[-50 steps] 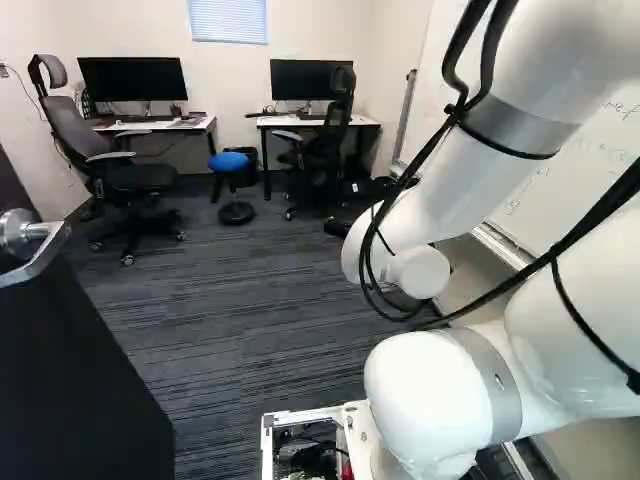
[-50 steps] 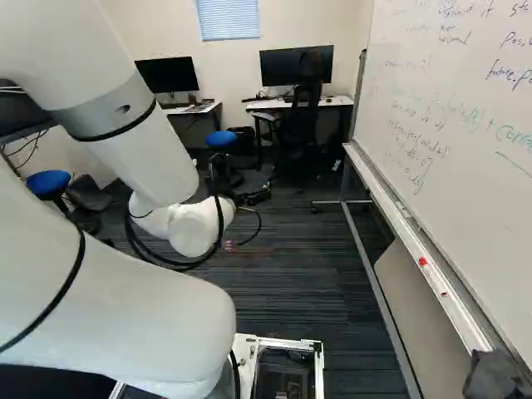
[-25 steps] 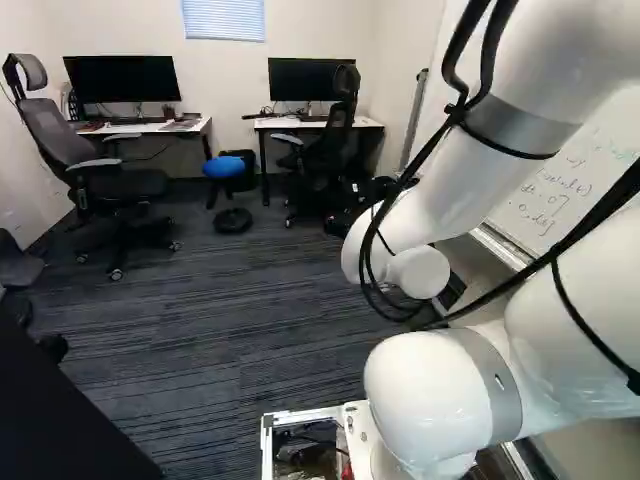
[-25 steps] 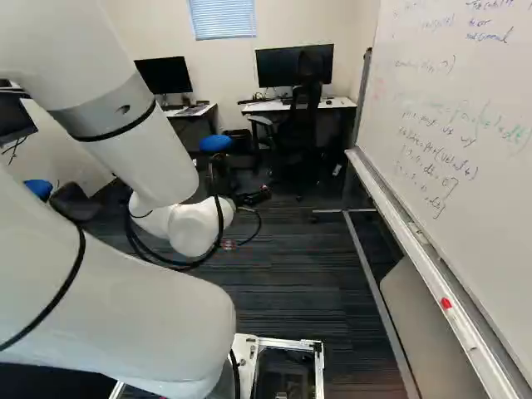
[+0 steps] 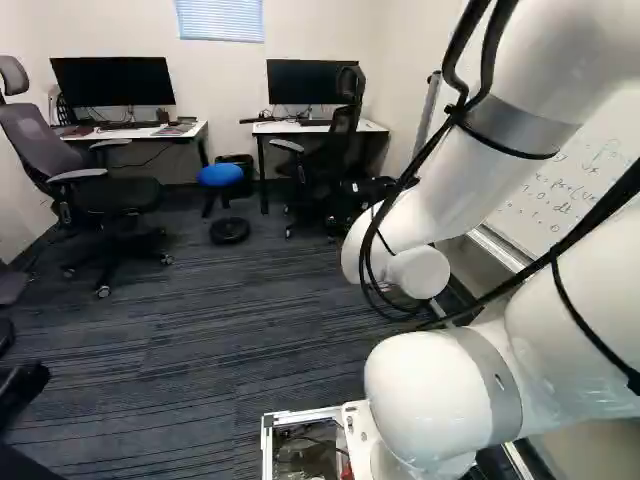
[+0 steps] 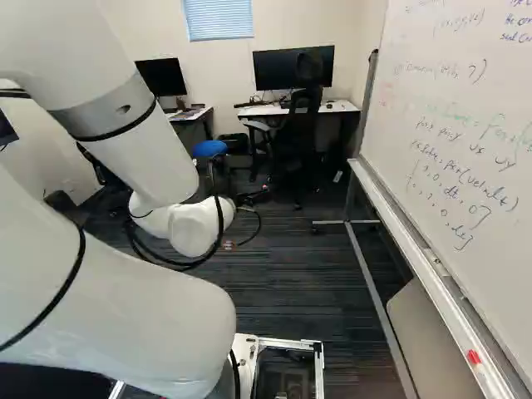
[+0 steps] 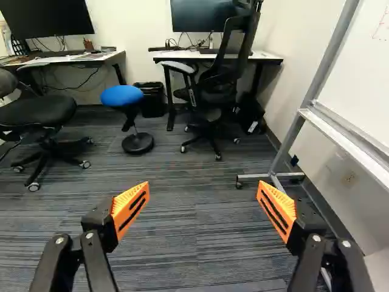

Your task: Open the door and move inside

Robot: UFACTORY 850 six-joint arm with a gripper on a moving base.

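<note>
- Pointing toward the blue stool (image 7: pixel 122 95), our end effector (image 7: pixel 203 193) is wide open and empty, likely as rolling inside needs no grip.
- Well short of that stool lies the dark carpet (image 5: pixel 20 466).

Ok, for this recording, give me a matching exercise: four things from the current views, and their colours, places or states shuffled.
Things:
1. Gripper
2. Stool
3. Whiteboard
4. Bin

Descriptions:
A. Bears handwriting, at the right of the right base view
B. Black, between the stool and a desk
C. Open, with nothing between its fingers
D. Has a blue seat

Pairs: 1-C, 2-D, 3-A, 4-B
</note>
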